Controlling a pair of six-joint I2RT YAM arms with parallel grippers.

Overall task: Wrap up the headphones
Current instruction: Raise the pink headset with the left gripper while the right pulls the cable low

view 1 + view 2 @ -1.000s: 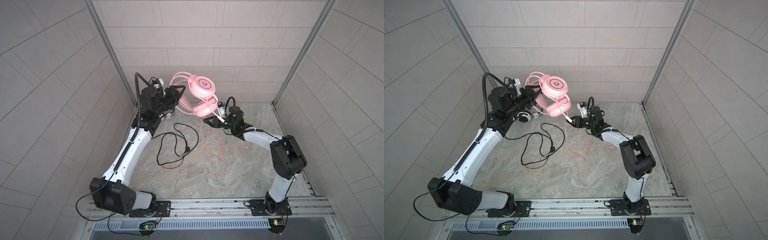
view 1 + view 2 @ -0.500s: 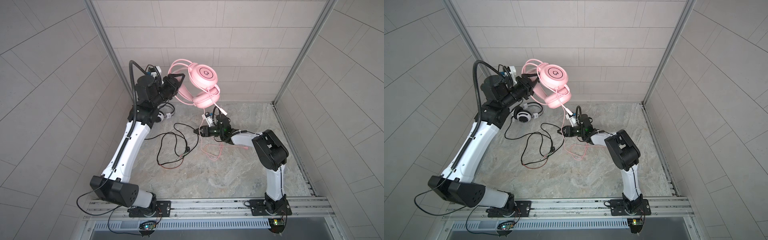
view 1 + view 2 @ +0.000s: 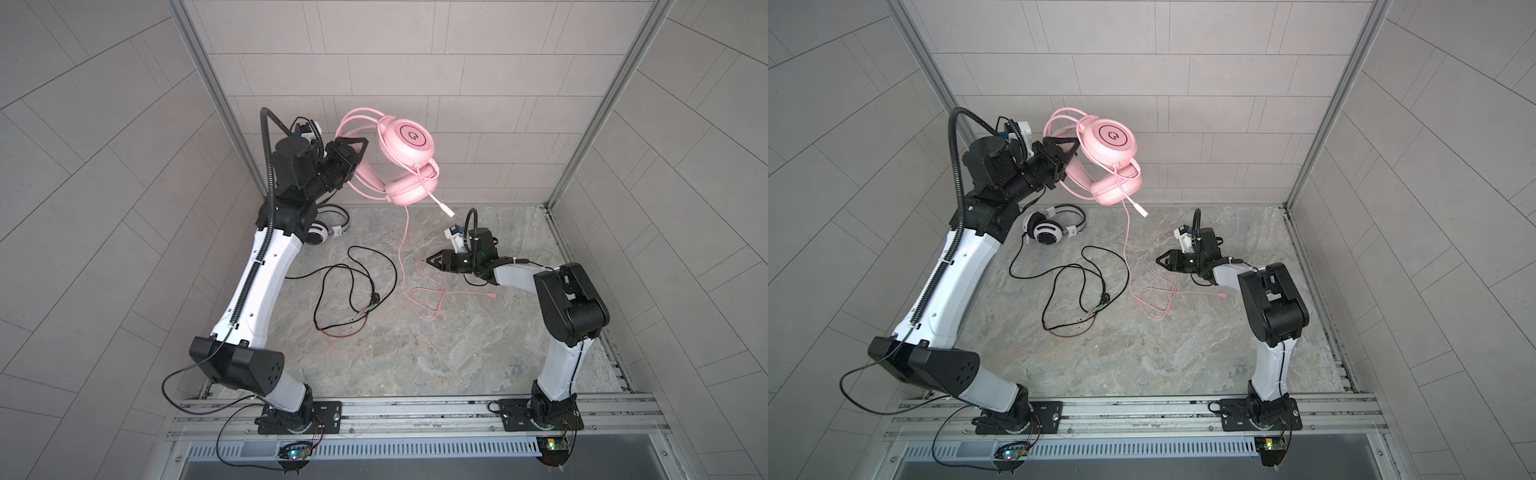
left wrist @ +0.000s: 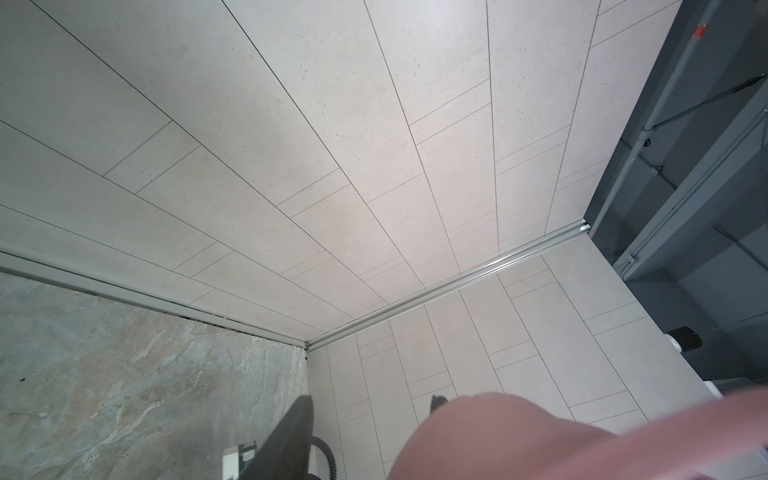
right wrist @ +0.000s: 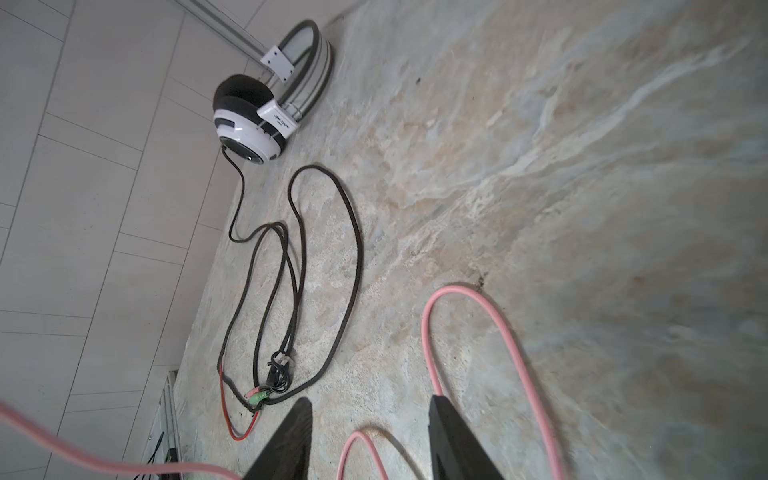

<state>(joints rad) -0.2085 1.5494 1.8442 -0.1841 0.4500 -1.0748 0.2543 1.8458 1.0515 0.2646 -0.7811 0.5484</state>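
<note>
My left gripper, its fingers open, carries the headband of the pink headphones, which it holds high near the back wall. In the left wrist view they are a pink blur over one finger. Their pink cable hangs to the floor and loops there. My right gripper hovers low and open over those loops, gripping nothing. The white-and-black headphones lie at the back left, with their black cable sprawled loose.
Tiled walls enclose the stone floor on three sides, and the back wall is close behind the raised headset. A metal rail with both arm bases runs along the front. The pink plug lies beside my right forearm.
The left arm has lifted the pink headphones higher. The right gripper has dropped from beside the pink ear cup to just above the floor, reached left, then drawn back over the cable loops.
</note>
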